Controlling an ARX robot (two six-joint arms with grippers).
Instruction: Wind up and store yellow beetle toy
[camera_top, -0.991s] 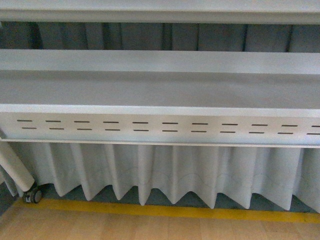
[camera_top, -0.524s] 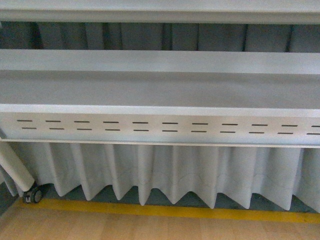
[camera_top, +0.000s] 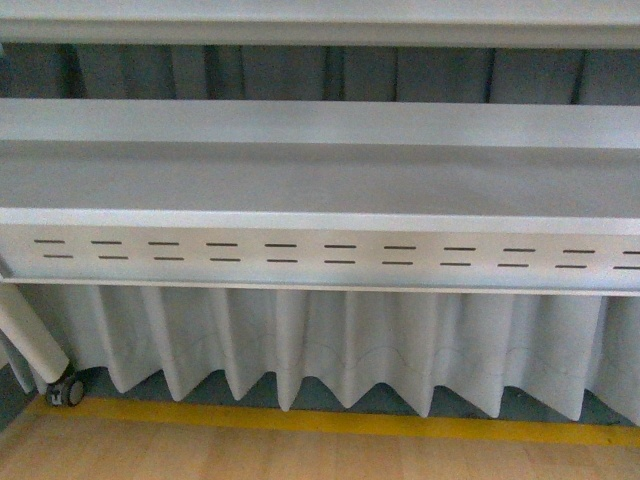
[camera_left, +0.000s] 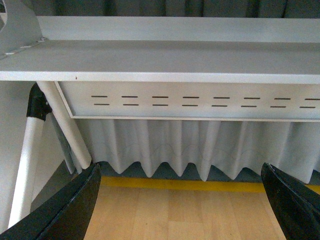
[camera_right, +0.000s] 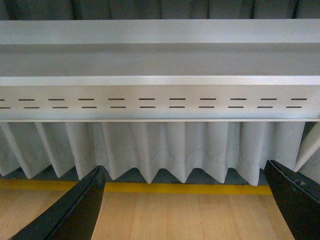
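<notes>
- The left claw (camera_left: 180, 172) is hanging spread wide and gripping nothing, its fingers (camera_left: 75, 205) framing only wooden floor (camera_left: 180, 215).
- The right claw (camera_right: 185, 170) is likewise gaping, with nothing between its fingers.
- The yellow toy car is showing in none of the views, so its place cannot be told.
- A yellow strip (camera_top: 330, 422) is running along the floor in front of a pleated cloth (camera_top: 340, 345).
- Above that, a slotted panel (camera_top: 320, 255) is fronting the grey worktop (camera_top: 300, 175).
- In my judgement, finding the toy is coming first. Both arms are needing to rise over the worktop, claws spread, before any pinch on the car's body.
</notes>
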